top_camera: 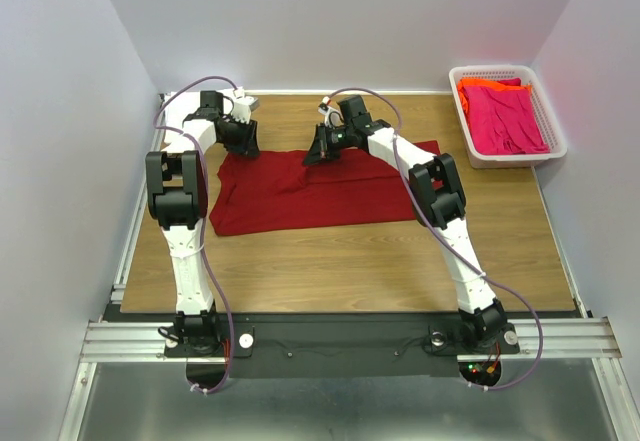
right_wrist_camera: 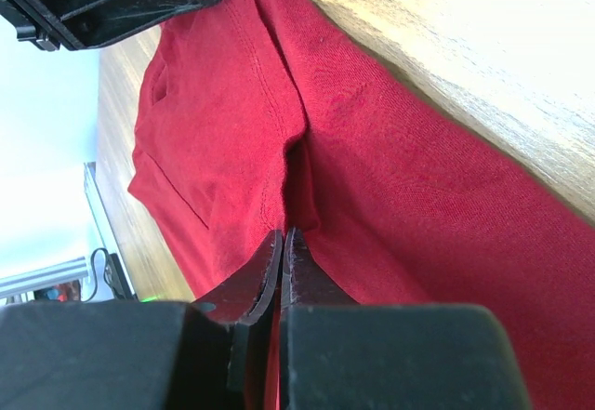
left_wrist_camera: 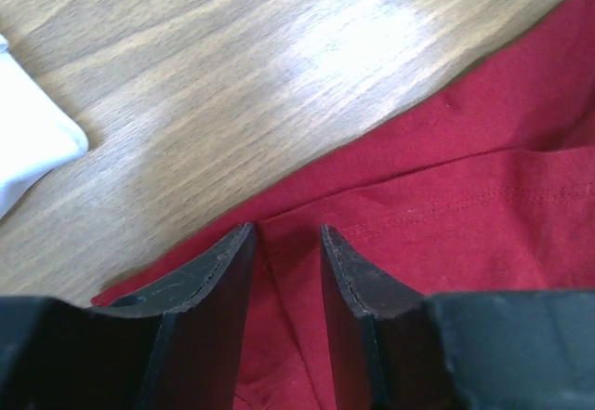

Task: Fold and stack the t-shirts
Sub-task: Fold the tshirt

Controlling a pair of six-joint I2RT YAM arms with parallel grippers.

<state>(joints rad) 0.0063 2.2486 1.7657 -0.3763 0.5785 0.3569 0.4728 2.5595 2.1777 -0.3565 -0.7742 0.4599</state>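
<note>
A red shirt (top_camera: 300, 196) was seen spread flat on a wooden table (top_camera: 400, 261), well apart from a white lattice basket (top_camera: 495, 69). Its far edge was attended by both grippers. This was judged to be the start of a fold, since two holds along one edge would let that edge be lifted and carried over evenly.

The right gripper (right_wrist_camera: 282, 238), the one nearer the basket, was pressed together on a ridge of red cloth, which was drawn up into a pucker at its tips. The left gripper (left_wrist_camera: 286, 233), at the shirt corner farthest from the basket, was set with its jaws partly spread, astride the hem. No pinch had been made there yet.

A corner of white cloth (left_wrist_camera: 28, 150) was visible on bare wood beyond that corner, farther again from the basket.

Inside the basket a pink shirt (top_camera: 510, 121) was heaped loosely, with an orange shirt (top_camera: 480, 86) showing beneath it at the far end. Both were judged unfolded and waiting their turn. A stack had been started
</note>
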